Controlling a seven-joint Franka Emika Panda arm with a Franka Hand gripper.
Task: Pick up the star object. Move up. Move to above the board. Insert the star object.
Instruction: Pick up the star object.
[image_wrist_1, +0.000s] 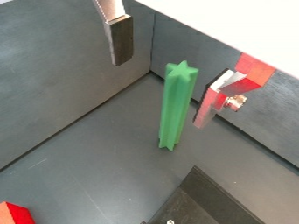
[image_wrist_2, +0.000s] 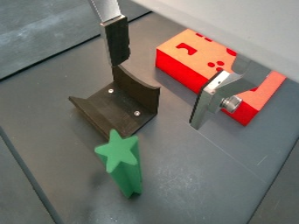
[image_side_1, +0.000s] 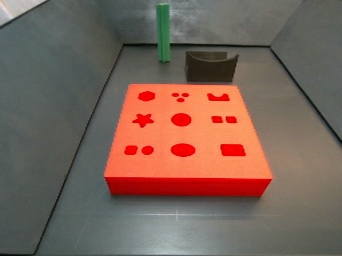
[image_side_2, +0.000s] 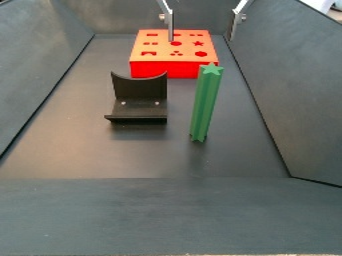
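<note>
Star object (image_side_2: 207, 102) stands free; our gripper (image_wrist_2: 163, 72) hangs open, empty, above.
Fingers (image_wrist_1: 121, 40) are spread wide, well clear of the upright green peg beside the dark U-shaped block (image_side_2: 138, 98); board (image_side_1: 183, 135) lies apart. We judge an off-centre descent could topple it.

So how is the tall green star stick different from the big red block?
The star object is green, slim and stands upright; the board is red-orange, wide and lies flat. The star object is plain; the board's top has shaped holes. Both rest on the dark floor, untouched by the end effector, which hangs open above.
</note>
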